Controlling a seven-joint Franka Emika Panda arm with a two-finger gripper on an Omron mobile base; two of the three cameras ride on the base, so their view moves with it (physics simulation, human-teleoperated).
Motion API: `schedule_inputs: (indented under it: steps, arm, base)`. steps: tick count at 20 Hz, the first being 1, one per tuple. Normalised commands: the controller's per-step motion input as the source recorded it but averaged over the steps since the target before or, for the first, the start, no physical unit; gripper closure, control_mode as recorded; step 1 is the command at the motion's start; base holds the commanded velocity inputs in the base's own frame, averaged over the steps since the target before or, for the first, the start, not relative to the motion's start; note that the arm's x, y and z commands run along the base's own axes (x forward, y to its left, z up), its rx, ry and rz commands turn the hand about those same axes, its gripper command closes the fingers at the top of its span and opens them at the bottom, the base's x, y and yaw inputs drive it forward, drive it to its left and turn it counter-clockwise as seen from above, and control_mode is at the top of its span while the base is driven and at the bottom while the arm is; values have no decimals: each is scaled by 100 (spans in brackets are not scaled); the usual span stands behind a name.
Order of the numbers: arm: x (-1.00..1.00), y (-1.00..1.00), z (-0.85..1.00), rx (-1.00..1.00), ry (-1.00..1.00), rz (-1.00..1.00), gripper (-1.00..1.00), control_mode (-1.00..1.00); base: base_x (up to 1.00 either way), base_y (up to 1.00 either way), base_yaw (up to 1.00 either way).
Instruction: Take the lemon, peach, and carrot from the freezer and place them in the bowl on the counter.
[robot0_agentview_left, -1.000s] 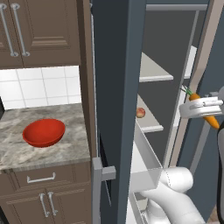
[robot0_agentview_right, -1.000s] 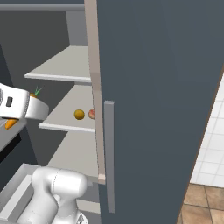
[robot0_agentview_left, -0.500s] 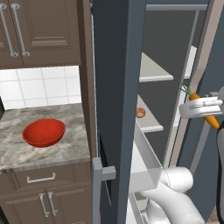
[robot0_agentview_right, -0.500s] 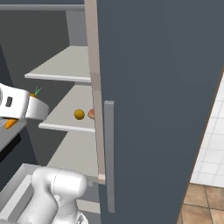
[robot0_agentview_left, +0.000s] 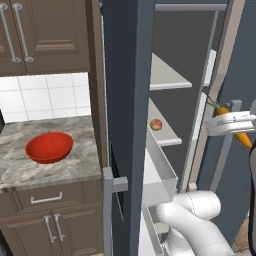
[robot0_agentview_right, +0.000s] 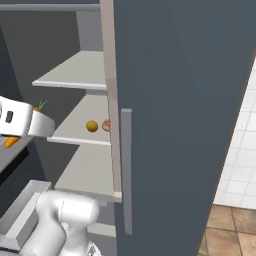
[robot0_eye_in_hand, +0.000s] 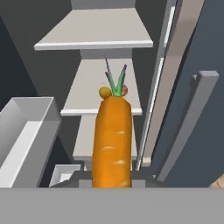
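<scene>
My fingers (robot0_eye_in_hand: 112, 179) stay clamped on the stiff, light orange tapered carrot (robot0_eye_in_hand: 112, 140), gripped near its thick middle, outside the dark blue-grey freezer (robot0_agentview_left: 125, 75); the glossy red bowl (robot0_agentview_left: 49, 147) waits at nine o'clock.

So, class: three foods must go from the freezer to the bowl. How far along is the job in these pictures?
Nothing is delivered yet: the red bowl on the counter holds no food. In hand: the gripper is shut on the carrot, outside the freezer shelves. Left: the lemon and peach lie on a shelf.
</scene>
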Motion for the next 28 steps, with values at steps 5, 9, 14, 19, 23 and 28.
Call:
schedule_inputs:
  steps: [5,9,14,19,23,28]
  arm:
    - [0,0,0,0,0,0,100,100]
    - [0,0,0,0,0,0,100,100]
    - [0,0,0,0,0,0,100,100]
    - [0,0,0,0,0,0,100,100]
    - [0,0,0,0,0,0,100,100]
    - [0,0,0,0,0,0,100,100]
  base:
    - [-100,-46,-14]
    - [-100,-40,-15]
    - [-100,-5,-16]
    - [-100,27,-13]
    - [-74,100,1]
    - [-50,100,7]
